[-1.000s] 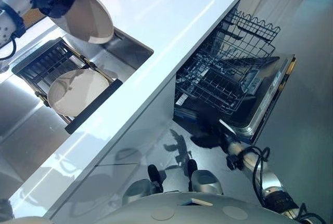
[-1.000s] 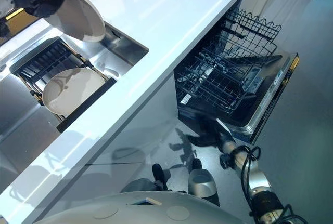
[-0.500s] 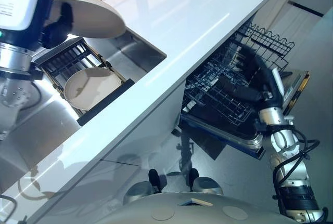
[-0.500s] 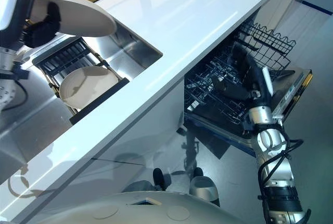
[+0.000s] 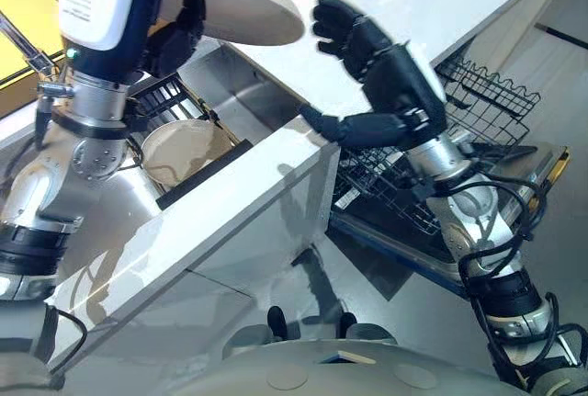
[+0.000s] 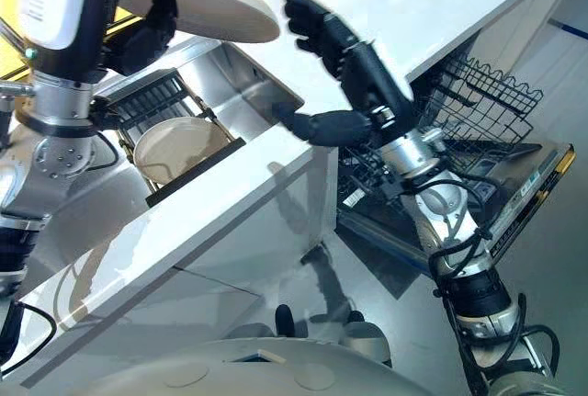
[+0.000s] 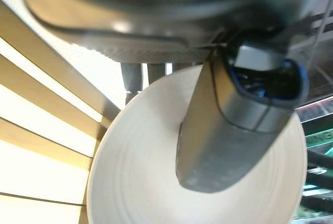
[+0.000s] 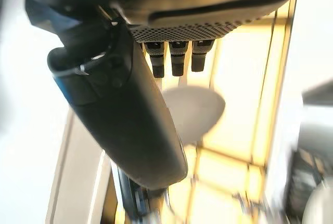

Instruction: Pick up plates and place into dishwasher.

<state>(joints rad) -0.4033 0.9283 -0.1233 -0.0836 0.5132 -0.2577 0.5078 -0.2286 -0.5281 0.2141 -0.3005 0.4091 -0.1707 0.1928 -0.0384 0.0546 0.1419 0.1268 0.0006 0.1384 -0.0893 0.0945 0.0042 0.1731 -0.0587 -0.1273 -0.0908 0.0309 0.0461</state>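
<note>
My left hand (image 5: pixel 170 42) is shut on a beige plate (image 5: pixel 241 5), held steeply tilted above the sink; the thumb (image 7: pixel 229 130) lies across the plate (image 7: pixel 135 182) in the left wrist view. A second beige plate (image 5: pixel 186 148) rests on the dark rack (image 5: pixel 197 171) over the steel sink (image 5: pixel 248 107). My right hand (image 5: pixel 381 56) is raised over the white counter (image 5: pixel 441 1), open, fingers spread, a short gap from the held plate's rim. The plate (image 8: pixel 195 112) shows past the fingers (image 8: pixel 174 60) in the right wrist view. The dishwasher's wire basket (image 5: pixel 478 102) stands pulled out over the lowered door (image 5: pixel 514 198).
The counter's front edge (image 5: pixel 202 240) runs diagonally between me and the sink. Grey floor (image 5: pixel 570 139) lies to the right of the dishwasher door. A steel draining surface (image 5: pixel 110 221) sits left of the sink.
My right arm has swung up from the dishwasher basket to above the counter beside the held plate. The left hand has carried the plate rightwards. The camera has shifted too.
</note>
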